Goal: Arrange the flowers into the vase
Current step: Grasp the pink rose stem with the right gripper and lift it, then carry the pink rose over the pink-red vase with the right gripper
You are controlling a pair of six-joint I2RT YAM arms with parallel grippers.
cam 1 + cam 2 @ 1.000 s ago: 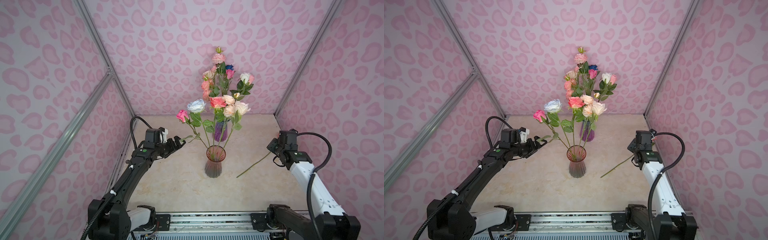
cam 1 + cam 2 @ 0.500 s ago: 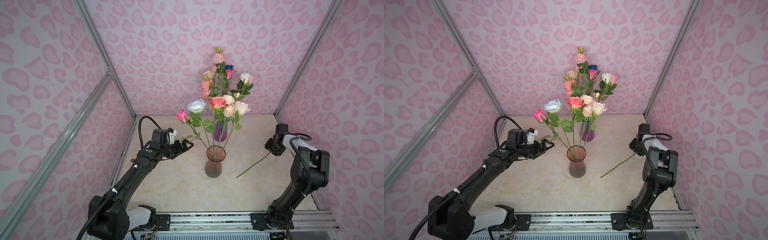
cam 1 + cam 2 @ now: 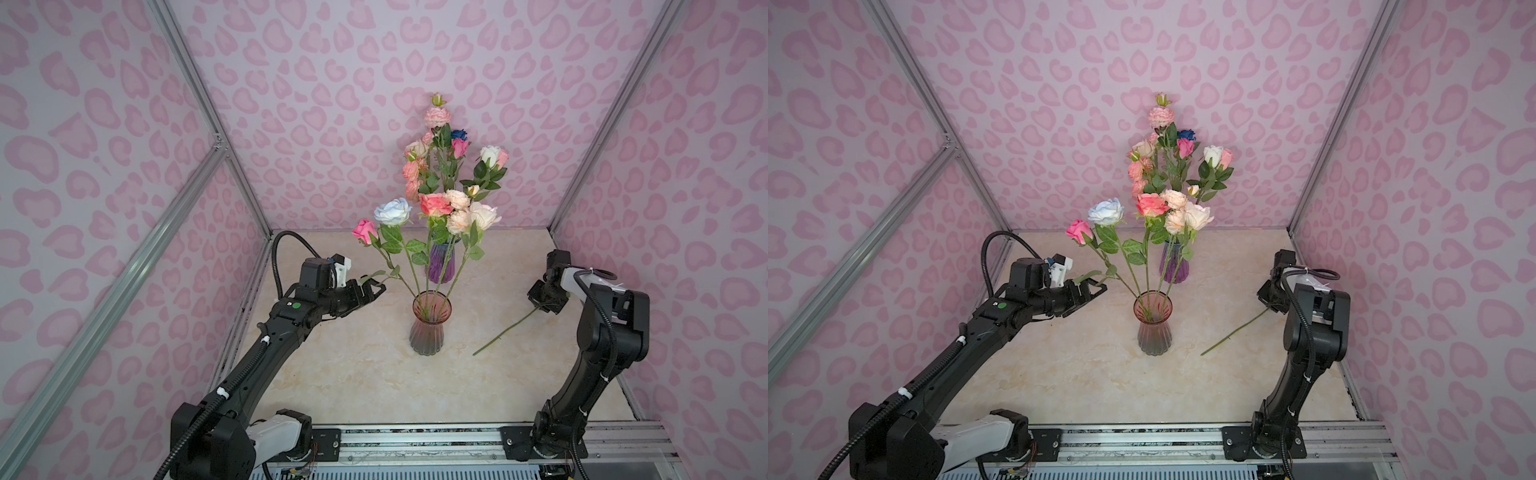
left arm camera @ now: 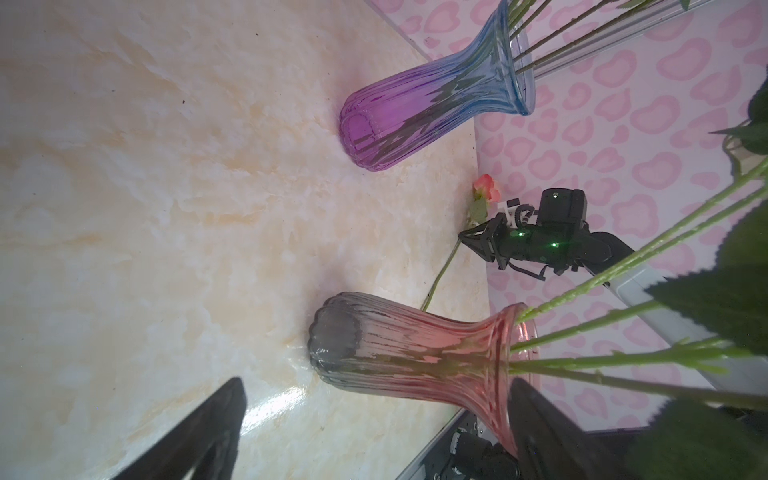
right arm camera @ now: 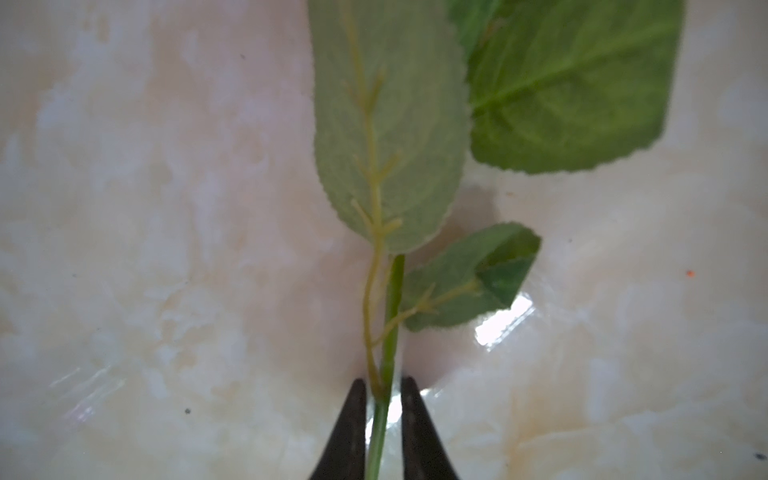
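Several flowers (image 3: 433,204) stand in the red-grey glass vase (image 3: 430,328) at the table's middle. One loose flower lies on the table to its right, with a long green stem (image 3: 505,332) and a coral head (image 4: 487,189). My right gripper (image 3: 542,306) is down on that stem. In the right wrist view its fingers (image 5: 351,419) are closing on the stem (image 5: 384,386) just below the leaves. My left gripper (image 3: 379,289) hovers open to the left of the vase, close to a leaf of the pink rose (image 3: 365,230). Nothing is between its fingers (image 4: 208,432).
A purple-blue vase (image 3: 440,262) full of more flowers (image 3: 436,118) stands behind the red one near the back wall. Pink patterned walls with metal posts (image 3: 582,183) close in the marble tabletop (image 3: 353,374). The arms' rail (image 3: 415,440) runs along the front edge.
My right arm has reared up and its wrist has dropped onto the loose flower's stem, with the jaws closing on it. My left gripper has moved right toward the vase, still open.
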